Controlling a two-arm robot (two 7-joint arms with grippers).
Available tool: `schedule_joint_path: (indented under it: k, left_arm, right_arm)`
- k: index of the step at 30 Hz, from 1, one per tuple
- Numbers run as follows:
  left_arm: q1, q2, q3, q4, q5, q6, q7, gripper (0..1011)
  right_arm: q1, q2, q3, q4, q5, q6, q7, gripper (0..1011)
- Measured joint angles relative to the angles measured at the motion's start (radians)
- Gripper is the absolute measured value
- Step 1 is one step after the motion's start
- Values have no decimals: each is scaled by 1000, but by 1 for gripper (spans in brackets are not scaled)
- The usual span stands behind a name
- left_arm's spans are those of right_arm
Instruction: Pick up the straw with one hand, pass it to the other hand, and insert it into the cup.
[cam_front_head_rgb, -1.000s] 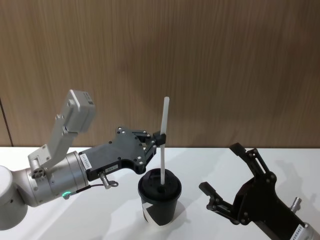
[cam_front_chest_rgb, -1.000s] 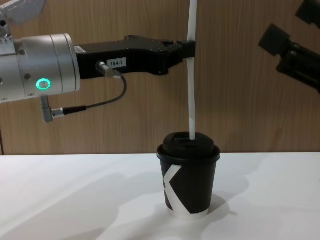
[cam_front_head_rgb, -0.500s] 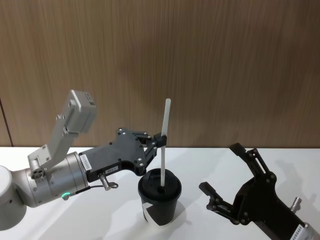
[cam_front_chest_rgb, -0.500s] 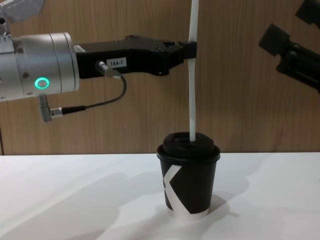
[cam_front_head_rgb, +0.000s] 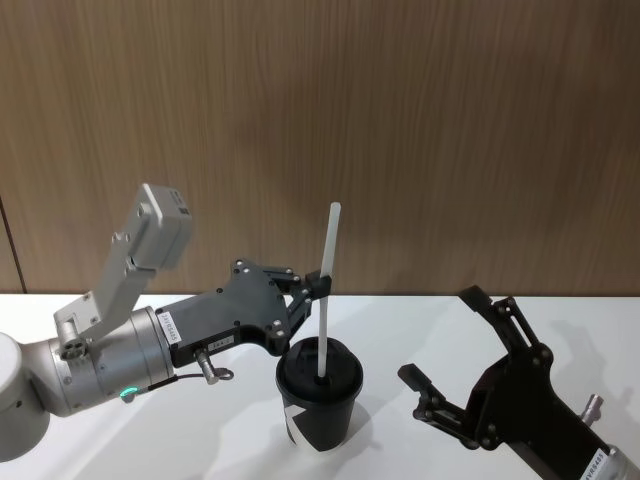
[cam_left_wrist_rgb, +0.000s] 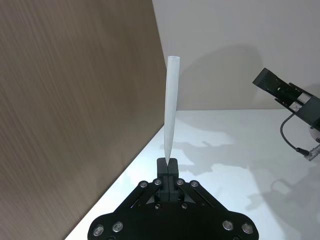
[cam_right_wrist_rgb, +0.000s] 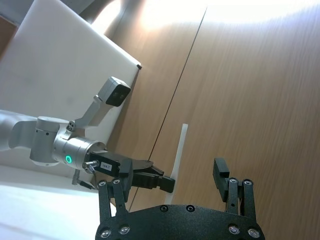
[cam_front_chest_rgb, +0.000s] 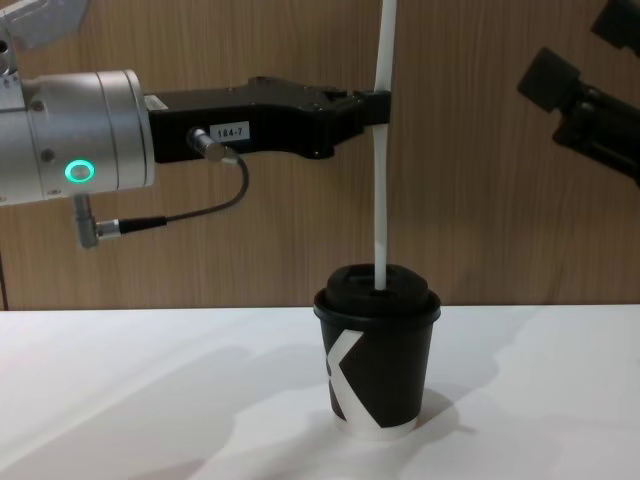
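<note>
The straw is long, thin and white and stands nearly upright over the cup, a black lidded paper cup with a white K mark. Its lower end meets the middle of the lid; I cannot tell how deep it goes. My left gripper, black on a silver wrist with a green light, is shut on the straw about halfway up, above the cup. In the left wrist view the straw rises from the pinched fingertips. My right gripper, all black, hangs open to the right of the cup, holding nothing.
The cup stands on a white table in front of a wood-panel wall. The left arm's silver wrist and its cable reach in from the left, above the tabletop. The right gripper's fingers show at the upper right of the chest view.
My left gripper has moved down a little with the straw, so the straw's top is lower and its lower end sits slightly lower at the lid. The right gripper has not moved.
</note>
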Motion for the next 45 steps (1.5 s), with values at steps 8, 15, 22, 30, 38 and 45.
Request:
schedule_joint_path:
  k: [8,15,22,30,38,45]
  left_arm:
    - [-5,-1,1,15,2,-2,-6,0]
    - [-12,-8,3,34,2,-10,-13,0]
    - [-20,-16,5,51,1,-17,-20,0]
    - [-28,-23,10,66,1,-22,-26,0]
    - [-33,-28,14,72,2,-23,-28,0]
    - [-37,-30,19,73,8,-21,-28,0]
  right_arm:
    - [0,0,0,0,0,0,0,1001]
    - [0,0,0,0,0,0,0,1001]
    - [0,0,0,0,0,0,0,1001]
    - [0,0,0,0,0,0,0,1001]
    - [0,0,0,0,0,0,0,1001]
    - [0,0,0,0,0,0,0,1001]
